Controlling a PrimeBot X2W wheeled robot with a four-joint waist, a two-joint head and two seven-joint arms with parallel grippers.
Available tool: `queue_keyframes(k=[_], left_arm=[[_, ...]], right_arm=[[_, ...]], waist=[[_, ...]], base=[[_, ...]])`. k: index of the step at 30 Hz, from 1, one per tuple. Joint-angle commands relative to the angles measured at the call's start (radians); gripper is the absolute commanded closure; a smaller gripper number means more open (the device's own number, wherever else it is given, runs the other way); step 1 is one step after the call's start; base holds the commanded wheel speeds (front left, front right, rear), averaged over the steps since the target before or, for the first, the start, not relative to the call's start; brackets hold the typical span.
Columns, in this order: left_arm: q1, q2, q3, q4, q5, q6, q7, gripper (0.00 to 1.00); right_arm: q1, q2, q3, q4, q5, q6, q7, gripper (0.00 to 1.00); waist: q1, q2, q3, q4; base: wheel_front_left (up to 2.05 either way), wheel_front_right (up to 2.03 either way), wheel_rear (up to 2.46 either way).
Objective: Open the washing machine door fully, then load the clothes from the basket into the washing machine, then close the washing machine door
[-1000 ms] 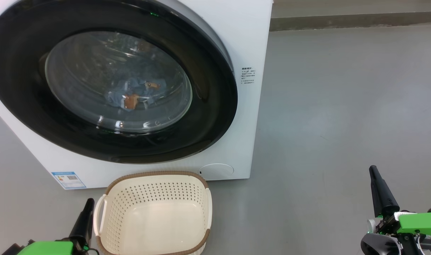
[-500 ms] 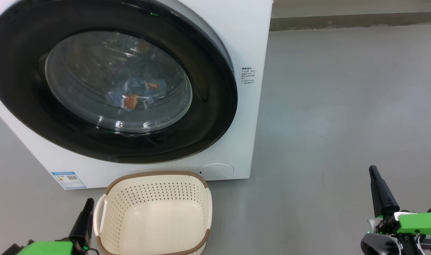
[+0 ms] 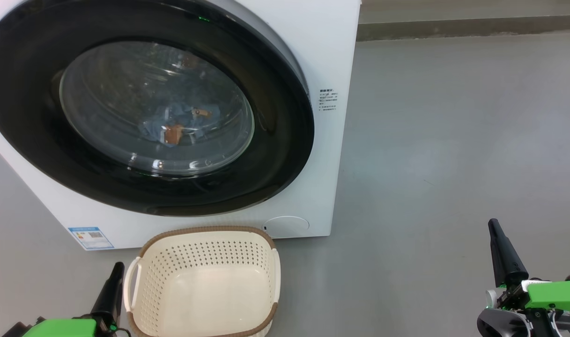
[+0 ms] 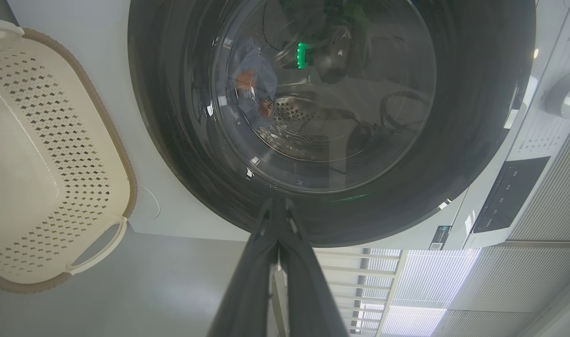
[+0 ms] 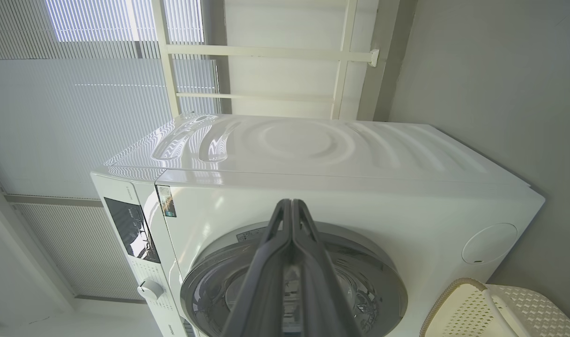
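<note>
The white washing machine (image 3: 329,56) fills the upper left of the head view. Its round black-rimmed door (image 3: 275,154) sits flush against the front, shut. Through the glass I see the light blue clothes (image 3: 179,122) with brown prints lying in the drum; they show too in the left wrist view (image 4: 254,86). The cream basket (image 3: 205,281) stands on the floor before the machine, nothing inside it. My left gripper (image 3: 118,267) is shut, just left of the basket. My right gripper (image 3: 492,223) is shut, far right, holding nothing. Both pairs of fingers (image 4: 277,206) (image 5: 292,206) are pressed together.
Grey floor (image 3: 453,140) spreads to the right of the machine up to a wall base at the back. A blue label (image 3: 90,238) and a round flap (image 3: 287,225) sit low on the washer front. The control panel with a knob (image 5: 150,290) lies along the machine's top front.
</note>
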Motion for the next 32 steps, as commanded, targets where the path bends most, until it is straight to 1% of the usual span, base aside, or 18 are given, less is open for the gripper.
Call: queue_keyframes(k=[1,32], left_arm=[[-0.046,0.011,0.037,-0.016,0.007,0.0,0.009,1.0],[-0.046,0.008,0.04,-0.016,0.01,0.0,0.012,1.0]], right_arm=[[-0.007,-0.007,0.017,-0.031,-0.005,0.001,0.005,1.0],[-0.008,-0.004,0.013,-0.031,-0.008,0.001,0.008,1.0]], waist=[[0.0,0.0,0.0,0.0],[0.0,0.0,0.0,0.0]], base=[[0.0,0.0,0.0],[0.0,0.0,0.0]])
